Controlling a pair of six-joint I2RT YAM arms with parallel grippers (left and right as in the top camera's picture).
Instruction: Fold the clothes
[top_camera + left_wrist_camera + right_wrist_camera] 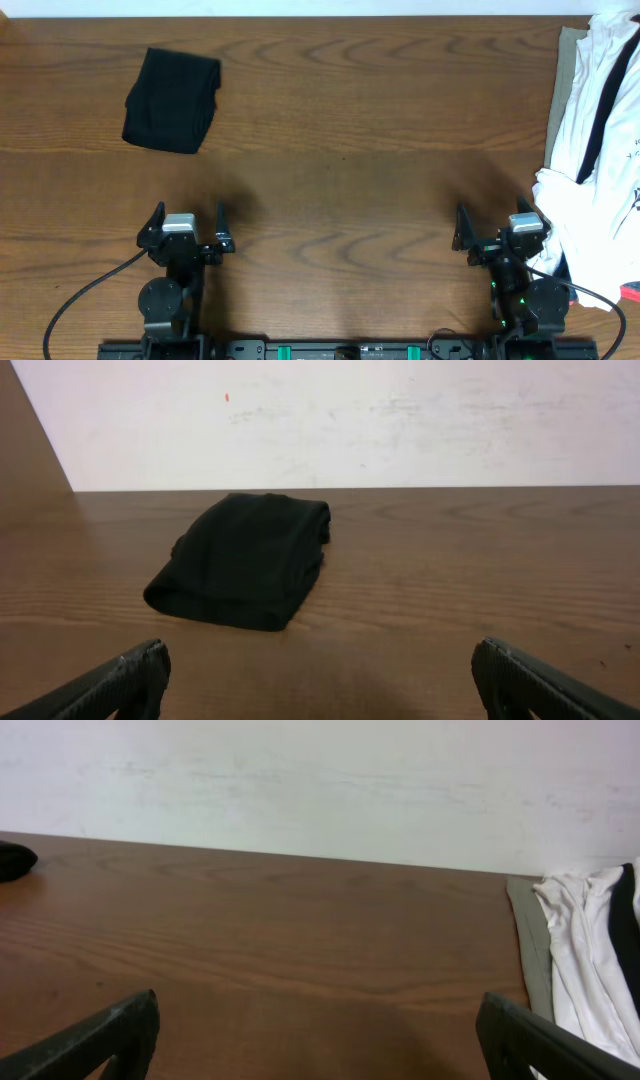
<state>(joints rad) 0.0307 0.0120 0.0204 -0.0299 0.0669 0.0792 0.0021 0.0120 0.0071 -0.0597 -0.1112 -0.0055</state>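
A folded black cloth (171,101) lies on the far left of the brown counter (350,140). A heap of white clothes (598,150) sits at the right edge. The left end effector (188,220) and the right end effector (500,228) wait at the near side. Both are wide and hold nothing.

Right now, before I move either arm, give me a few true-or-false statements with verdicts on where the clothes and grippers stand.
1. The black garment lies folded on the far left of the table. True.
2. The left gripper is holding the black garment. False: it is open, empty and well short of it.
3. The white pile sits bunched at the table's right edge. True.
4. The right gripper is shut. False: its jaws stand wide open.
5. A white shirt is spread flat mid-table. False: the white clothes are all heaped at the right edge.
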